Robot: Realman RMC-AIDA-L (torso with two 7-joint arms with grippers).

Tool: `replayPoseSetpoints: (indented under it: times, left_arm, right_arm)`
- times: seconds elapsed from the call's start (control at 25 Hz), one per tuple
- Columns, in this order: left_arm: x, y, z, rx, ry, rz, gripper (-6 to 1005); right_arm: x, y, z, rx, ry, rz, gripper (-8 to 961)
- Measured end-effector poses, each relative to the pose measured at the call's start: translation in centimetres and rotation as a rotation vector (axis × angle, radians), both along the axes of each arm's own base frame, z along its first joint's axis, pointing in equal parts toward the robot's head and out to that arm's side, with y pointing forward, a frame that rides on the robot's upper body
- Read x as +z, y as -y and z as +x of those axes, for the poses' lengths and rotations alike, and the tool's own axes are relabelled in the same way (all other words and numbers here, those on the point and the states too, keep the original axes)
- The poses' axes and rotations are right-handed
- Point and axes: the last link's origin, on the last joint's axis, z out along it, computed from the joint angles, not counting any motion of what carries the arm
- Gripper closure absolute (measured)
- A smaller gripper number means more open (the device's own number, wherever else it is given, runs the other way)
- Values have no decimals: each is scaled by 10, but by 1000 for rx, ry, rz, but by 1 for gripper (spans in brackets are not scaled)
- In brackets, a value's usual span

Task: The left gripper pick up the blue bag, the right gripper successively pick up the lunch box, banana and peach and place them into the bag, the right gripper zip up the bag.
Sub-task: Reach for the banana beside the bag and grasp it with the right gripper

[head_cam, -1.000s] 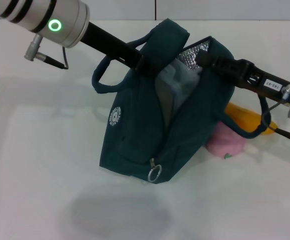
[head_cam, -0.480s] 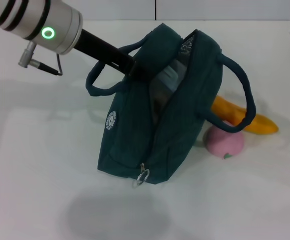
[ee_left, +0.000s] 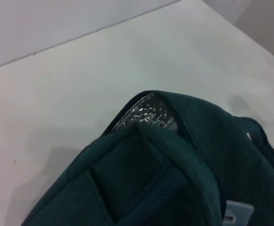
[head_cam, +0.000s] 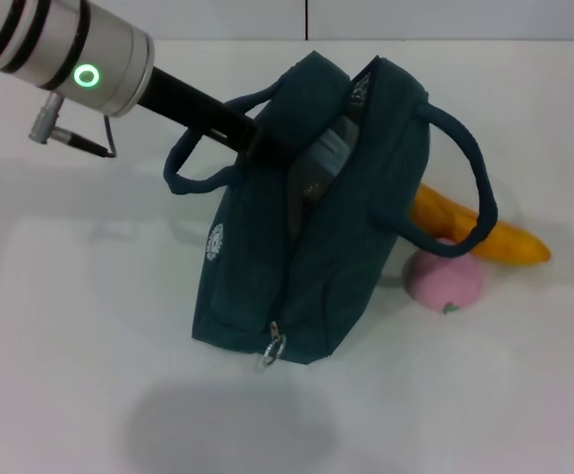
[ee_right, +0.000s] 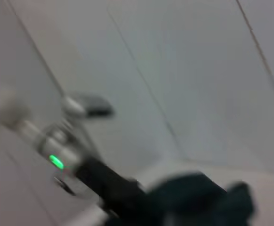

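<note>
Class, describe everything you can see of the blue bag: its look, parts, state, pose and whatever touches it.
The blue bag is dark teal fabric with two loop handles, a small round white logo and a metal zipper ring at its lower end. It stands tilted on the white table, unzipped, showing silvery lining and the lunch box inside. The left gripper holds its top edge. The banana and peach lie right beside it.

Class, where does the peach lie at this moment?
In the head view, the peach lies on the table on the robot's right, beside the blue bag and just in front of the banana.

A white table (head_cam: 89, 326) carries the bag (head_cam: 316, 267), banana (head_cam: 484, 232) and peach (head_cam: 447, 280).
</note>
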Motion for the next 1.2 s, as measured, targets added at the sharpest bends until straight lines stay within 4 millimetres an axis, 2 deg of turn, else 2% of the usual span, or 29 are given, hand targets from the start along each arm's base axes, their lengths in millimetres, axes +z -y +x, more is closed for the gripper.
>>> replayPoseSetpoints:
  times: [0.24, 0.44, 0.6, 0.92, 1.08, 1.2]
  left_arm:
    - [-1, -1, 3, 3, 11, 7, 897]
    - [0, -2, 5, 13, 30, 16, 896]
    - [0, -4, 10, 4, 37, 18, 896]
    - [0, -5, 14, -3, 42, 24, 896]
    - [1, -6, 14, -5, 44, 28, 895]
    - [10, -10, 14, 4, 60, 57, 895]
  right_arm:
    - [17, -3, -13, -88, 363, 65, 331]
    - [17, -16, -20, -140, 553, 71, 330]
    - [0, -34, -28, -155, 642, 32, 329]
    - [-39, -75, -52, -151, 646, -133, 327]
    - [-52, -83, -52, -170, 686, -198, 315]
    - [-54, -87, -51, -181, 695, -199, 298]
